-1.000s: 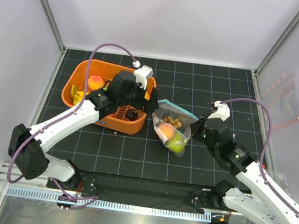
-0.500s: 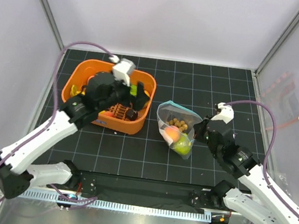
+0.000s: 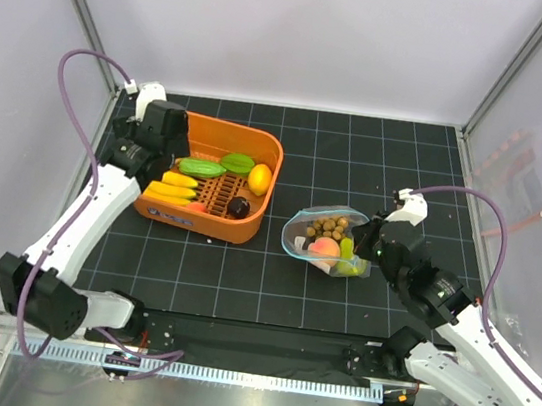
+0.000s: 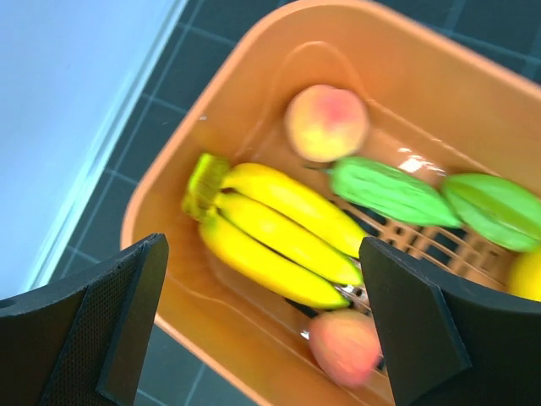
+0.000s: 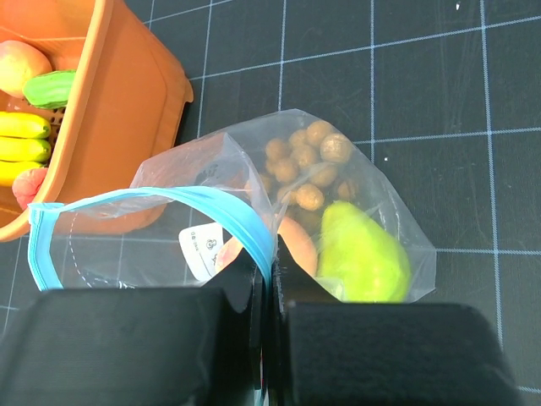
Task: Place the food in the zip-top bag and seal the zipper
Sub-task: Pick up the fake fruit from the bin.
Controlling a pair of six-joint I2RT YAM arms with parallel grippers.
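Surface: black gridded mat (image 3: 240, 281) boxed in by white walls.
Bag position: the zip-top bag (image 5: 385, 224) lies on the mat just right of the orange basket (image 3: 231, 125), with its mouth gaping toward the basket.
Bag contents: brown balls (image 5: 303, 162), a green piece (image 5: 359, 254) and a bagged peach (image 3: 322, 247).
Right gripper (image 5: 269, 264): fingers pinched on the zipper (image 5: 165, 201), holding the near lip up.
Left gripper (image 4: 264, 254): fingers spread wide and empty, hovering over the basket's left end.
In the basket: banana bunch (image 4: 279, 241), two loose peaches (image 4: 325, 123), green pods (image 4: 389, 190) and a lemon (image 3: 260, 178).
Bag handling: thin, floppy, light film, likely slippery. The stiffer teal strip looks the surest hold, since the walls would crumple.
Food handling: the toys look light, hard and smooth. Taking the banana bunch across its narrow width seems safest.
Stage: filling is partly done and sealing is not yet begun.
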